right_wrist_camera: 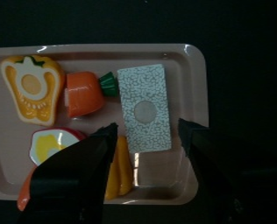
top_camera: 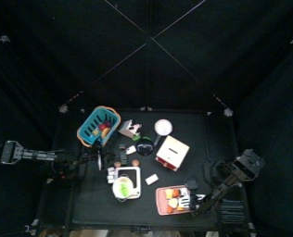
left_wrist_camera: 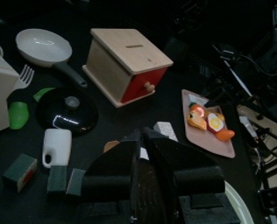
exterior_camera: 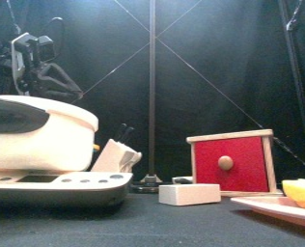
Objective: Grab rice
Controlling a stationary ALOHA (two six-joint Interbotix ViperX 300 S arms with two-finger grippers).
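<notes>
The rice is a grey speckled packet [right_wrist_camera: 147, 107] lying flat on a pink tray [right_wrist_camera: 200, 61], next to an orange carrot piece [right_wrist_camera: 85, 94] and a yellow pepper slice [right_wrist_camera: 33, 87]. My right gripper [right_wrist_camera: 152, 157] hangs open just above the tray, one jaw on each side of the packet's near end, holding nothing. In the top view the right gripper [top_camera: 194, 195] is over the tray [top_camera: 160, 205] at the table's front right. My left gripper [left_wrist_camera: 145, 168] is shut and empty, resting at the table's left [top_camera: 92, 165].
A wooden box with a red front [top_camera: 171, 151] [exterior_camera: 233, 164] stands mid-table. A teal basket [top_camera: 97, 125] and a white frying pan are at the back. A white pot on a toy stove stands front left. A small white block [exterior_camera: 190, 194] lies beside the box.
</notes>
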